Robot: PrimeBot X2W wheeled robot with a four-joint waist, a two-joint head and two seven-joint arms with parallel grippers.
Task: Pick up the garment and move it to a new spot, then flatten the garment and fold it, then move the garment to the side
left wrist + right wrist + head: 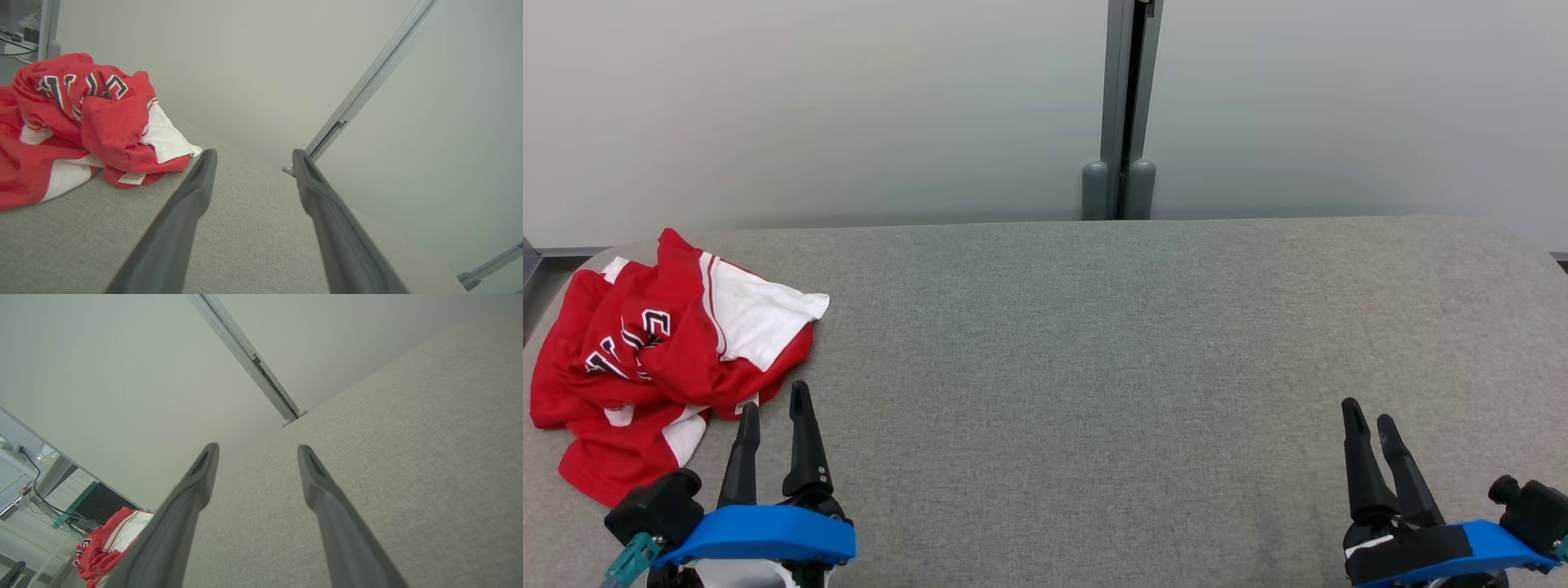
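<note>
The garment (pixel 662 351) is a red and white jersey with dark lettering, crumpled in a heap at the far left of the grey table (pixel 1094 351). In the left wrist view the garment (pixel 86 122) lies to the left of the fingers, with a small white tag at its near edge. My left gripper (pixel 774 395) stands open just right of the heap's near edge, touching nothing. Far off at the lower right my right gripper (pixel 1370 410) is open and empty over bare cloth. The right wrist view catches the garment (pixel 110 543) far away at its lower left.
A pale wall with a grey vertical post (pixel 1125 106) runs behind the table. The table's left edge lies just beyond the heap. Past that edge, the right wrist view shows a desk with cables (pixel 36 486).
</note>
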